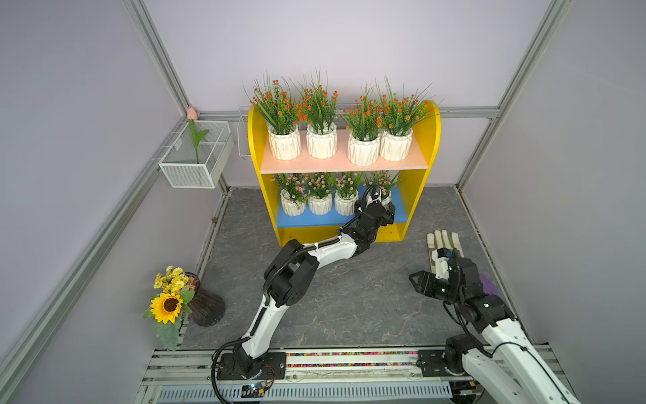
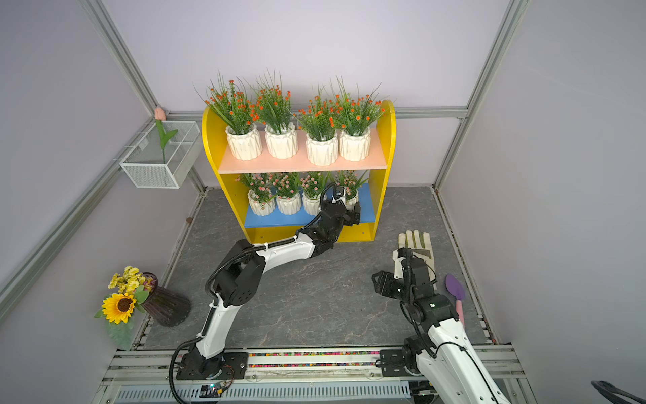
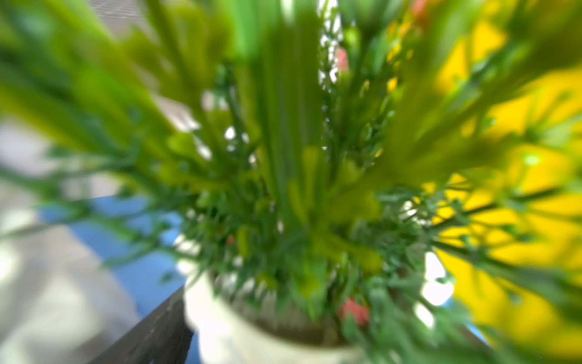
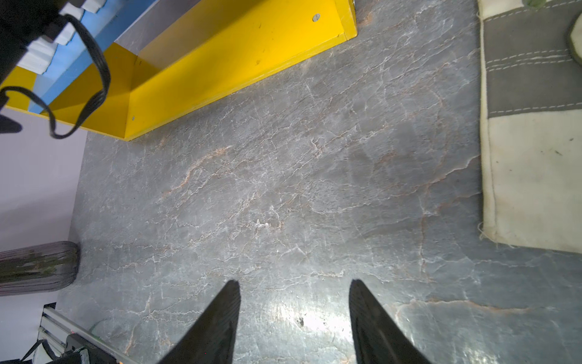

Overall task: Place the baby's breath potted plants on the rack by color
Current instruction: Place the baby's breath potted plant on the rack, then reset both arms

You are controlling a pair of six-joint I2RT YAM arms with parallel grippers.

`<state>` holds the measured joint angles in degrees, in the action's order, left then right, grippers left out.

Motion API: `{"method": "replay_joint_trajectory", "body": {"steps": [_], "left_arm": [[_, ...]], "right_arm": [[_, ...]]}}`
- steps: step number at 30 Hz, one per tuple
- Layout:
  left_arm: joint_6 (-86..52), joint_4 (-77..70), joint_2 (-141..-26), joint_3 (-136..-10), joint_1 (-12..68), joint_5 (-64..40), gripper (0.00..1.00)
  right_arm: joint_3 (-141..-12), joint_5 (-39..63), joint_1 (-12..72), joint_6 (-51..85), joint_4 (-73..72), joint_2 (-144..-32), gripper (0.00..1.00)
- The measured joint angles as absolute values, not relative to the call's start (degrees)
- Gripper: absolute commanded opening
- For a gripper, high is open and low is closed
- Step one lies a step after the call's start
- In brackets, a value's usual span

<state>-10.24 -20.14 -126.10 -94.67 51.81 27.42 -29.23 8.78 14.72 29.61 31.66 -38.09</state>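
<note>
Top views first: the rack (image 1: 428, 140) stands at the back of the grey floor (image 1: 349, 300), and all eight baby's breath potted plants are on it. In both top views I see the four orange-flowered pots (image 1: 321, 141) lined up on the salmon upper board (image 1: 342, 166), and the four pink-flowered pots (image 1: 320, 204) in a row on the blue lower board (image 1: 307, 220) beneath.

My left arm reaches into the lower level, and the left gripper (image 1: 384, 209) is at the rightmost pink pot (image 2: 352, 201), the one nearest the rack's right panel. The left wrist view is a blur of green sprigs over a white pot, with one dark finger (image 3: 151, 334) just beside it. I cannot tell whether the claw grips the pot or stands clear of it.

The right gripper (image 4: 293, 283) hovers over bare floor in front of the rack, well apart from it. Its fingers are spread and there is nothing between them.

A work glove (image 1: 444, 241) lies on the floor near that arm. Over on the left a dark vase (image 1: 206, 306) holds a sunflower bouquet (image 1: 167, 304), and a white mesh basket (image 1: 195, 164) on the wall carries a single tulip (image 1: 191, 113).
</note>
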Motion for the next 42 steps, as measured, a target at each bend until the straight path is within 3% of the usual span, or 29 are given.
{"method": "replay_joint_trajectory", "body": {"steps": [14, 26, 32, 35, 37, 42], "left_arm": [[-11.6, -22.9, -121.1, -87.2, 53.4, 27.4, 1.00], [-12.6, -25.6, -107.2, -66.2, 58.4, 28.6, 1.00], [-12.2, -25.0, -100.3, -56.3, 58.2, 34.7, 1.00], [-11.7, -22.2, -97.0, -52.0, 57.5, 37.7, 1.00], [-12.0, -19.2, -94.2, -49.1, 56.2, 38.2, 1.00], [-12.8, -11.6, -85.1, -43.7, 50.7, 38.9, 1.00]], "right_arm": [[-29.2, 8.8, 14.7, 29.6, 30.5, -39.0, 0.62], [-29.2, 8.4, 14.7, 29.1, 26.0, -43.8, 0.66], [-29.6, 8.4, 14.7, 28.1, 22.1, -48.2, 0.84], [-30.1, 8.3, 14.4, 27.6, 20.0, -50.3, 0.99], [-30.5, 8.3, 13.9, 26.7, 18.9, -51.6, 0.90], [-31.5, 8.6, 12.4, 26.0, 16.0, -54.2, 0.88]]}}
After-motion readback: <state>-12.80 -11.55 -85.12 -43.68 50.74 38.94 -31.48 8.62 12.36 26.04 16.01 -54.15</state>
